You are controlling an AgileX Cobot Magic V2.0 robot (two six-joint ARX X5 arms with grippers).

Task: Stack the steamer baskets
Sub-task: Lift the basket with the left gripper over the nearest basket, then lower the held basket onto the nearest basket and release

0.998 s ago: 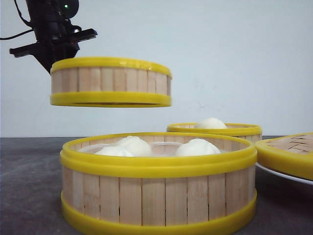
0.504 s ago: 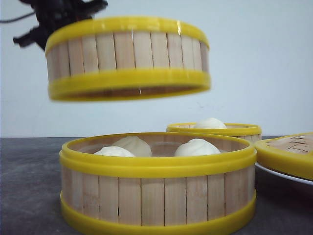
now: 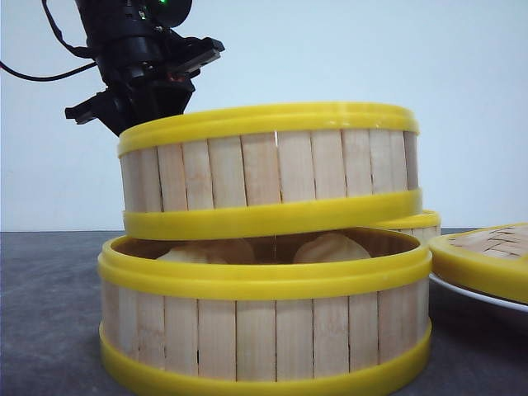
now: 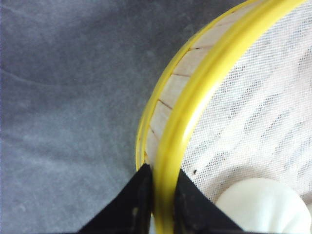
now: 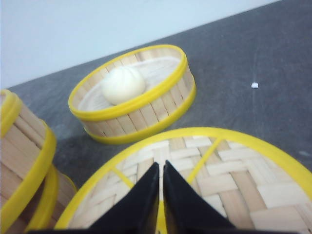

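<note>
- Front view showed the dark grey table [image 3: 49, 313] as the widest thing, running across the lower half under a pale wall
- The near steamer basket [image 3: 264, 338] stood on the table at 6 o'clock of the view, its top uncovered, with white buns [image 3: 330, 247] just visible inside below the rim
- The held steamer basket [image 3: 268, 169] hung directly over the near one at the view's centre, tilted, its lower rim higher at 3 o'clock than at 9 o'clock; whether it touched the near basket's rim could not be told
- The woven-top lid [image 5: 204, 180] lay at 3 o'clock of the front view on a white plate [image 3: 478, 295]
- The far steamer basket [image 5: 134, 95] sat behind the held one, only its rim peeking out in the front view; the right wrist view showed it holding one bun [image 5: 123, 84]
- The left gripper [image 4: 162, 195], at 11 o'clock in the front view, was clamped on the held basket's top rim, one finger inside and one outside the wall
- The right gripper [image 5: 161, 195] hovered over the lid with its fingers pressed together, gripping nothing
</note>
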